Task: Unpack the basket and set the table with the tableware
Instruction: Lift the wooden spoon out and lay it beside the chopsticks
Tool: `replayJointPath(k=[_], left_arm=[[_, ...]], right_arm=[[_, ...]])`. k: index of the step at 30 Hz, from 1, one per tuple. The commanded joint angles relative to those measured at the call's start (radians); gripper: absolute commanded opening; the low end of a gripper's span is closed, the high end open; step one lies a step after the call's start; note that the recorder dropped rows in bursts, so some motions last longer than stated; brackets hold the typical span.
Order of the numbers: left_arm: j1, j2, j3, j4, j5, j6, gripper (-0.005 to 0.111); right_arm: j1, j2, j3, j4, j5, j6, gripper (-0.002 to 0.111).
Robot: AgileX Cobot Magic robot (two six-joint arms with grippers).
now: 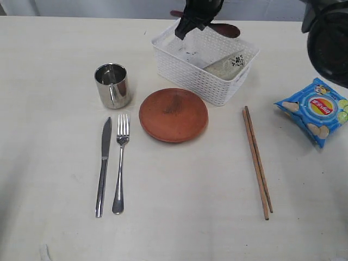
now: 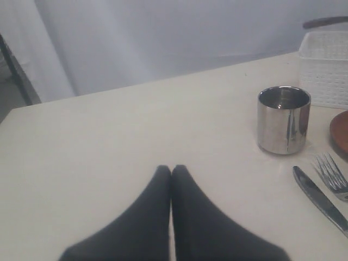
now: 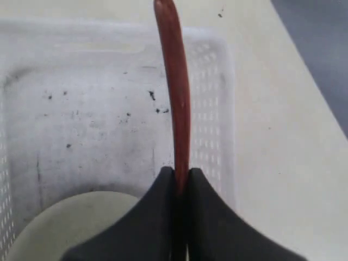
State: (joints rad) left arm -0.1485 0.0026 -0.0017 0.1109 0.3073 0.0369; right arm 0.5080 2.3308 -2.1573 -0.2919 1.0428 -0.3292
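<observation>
The white basket [image 1: 206,68] stands at the back of the table [image 1: 179,217], and the pale speckled bowl [image 1: 225,65] lies in it. My right gripper [image 1: 187,27] hangs over the basket's far side, shut on the handle of the dark red wooden spoon [image 3: 175,92], whose bowl end [image 1: 225,30] sticks out past the rim. On the table lie the steel cup [image 1: 112,85], knife [image 1: 103,166], fork [image 1: 120,163], reddish-brown plate [image 1: 173,115] and chopsticks [image 1: 257,161]. My left gripper [image 2: 171,169] is shut and empty, raised over the table near the cup [image 2: 283,119].
A blue chip bag [image 1: 315,110] lies at the right of the table. Part of my dark right arm [image 1: 329,35] fills the top right corner of the exterior view. The basket floor [image 3: 81,136] is speckled with dark specks.
</observation>
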Motion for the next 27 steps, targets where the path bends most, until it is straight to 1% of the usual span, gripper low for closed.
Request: replayJointPath(k=[1,5,9,13,15,18,21,24,27], left_arm=[[0.005,-0.003,0.002,-0.014,-0.008,-0.003,0.000],[0.005,-0.003,0.002,-0.014,-0.008,-0.003,0.000],[0.005,-0.003,0.002,-0.014,-0.008,-0.003,0.000],[0.005,-0.003,0.002,-0.014,-0.008,-0.003,0.000],[0.005,-0.003,0.002,-0.011,-0.008,-0.003,0.000],[0.005,-0.003,0.002,-0.011,-0.008,-0.003,0.000],[0.005,-0.003,0.002,-0.011,-0.008,-0.003,0.000],[0.005,-0.003,0.002,-0.011,-0.008,-0.003,0.000],[0.005,-0.003,0.002,-0.011,-0.008,-0.003,0.000]], right_arm=[[-0.006,-0.065,0.001,0.028,0.004,0.015,0.000],[-0.006,-0.120,0.001,0.058,0.056,0.020,0.000],[-0.021,-0.183,0.001,0.070,0.147,0.058,0.000],[-0.088,-0.243,0.028,0.166,0.178,0.083,0.000],[-0.139,-0.288,0.075,0.235,0.178,0.090,0.000],[-0.209,-0.376,0.181,0.292,0.178,0.111,0.000],[-0.252,-0.470,0.336,0.318,0.178,0.116,0.000],[-0.273,-0.572,0.521,0.321,0.178,0.134,0.000],[-0.276,-0.689,0.740,0.381,0.178,0.142,0.000]])
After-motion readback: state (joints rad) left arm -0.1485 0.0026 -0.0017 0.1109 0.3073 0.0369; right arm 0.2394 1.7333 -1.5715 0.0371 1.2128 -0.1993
